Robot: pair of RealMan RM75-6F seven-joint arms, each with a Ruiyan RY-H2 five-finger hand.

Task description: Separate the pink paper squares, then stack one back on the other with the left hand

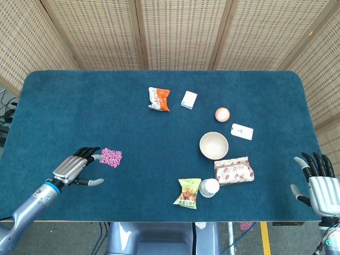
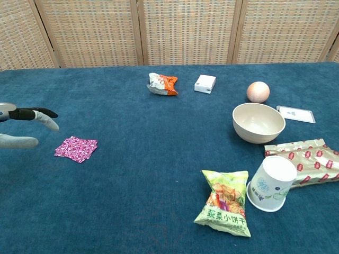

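Pink paper squares [image 1: 110, 158] lie as one flat stack on a blue felt table [image 1: 95, 106], left of centre in the head view, with the patterned top sheet showing. The robot's left hand [image 1: 74, 167] sits at about eight o'clock from the stack, palm down, its fingers [image 1: 91, 152] spread and holding nothing, dark fingertips reaching just beside the stack's left edge. They do not touch the paper. In the chest view the fingers and thumb enter at the left edge, above and left of the squares [image 2: 76, 148].

The right hand [image 1: 319, 186] hovers at the table's four o'clock corner, fingers spread apart and empty, well away from the paper.

Other items crowd the right half of the table. A beige bowl [image 1: 213, 145] stands near centre right, with a peach-coloured ball [image 1: 222, 113] at its one o'clock and a white card [image 1: 241, 131] at its two o'clock. A red-patterned gold packet [image 1: 234, 170] lies at the bowl's five o'clock, beside an upside-down paper cup [image 1: 209, 187] and a green snack bag [image 1: 188, 193]. Toward twelve o'clock from the table's centre lie an orange snack bag [image 1: 158, 99] and a small white box [image 1: 188, 100]. Woven screens [image 1: 170, 32] stand behind the table.
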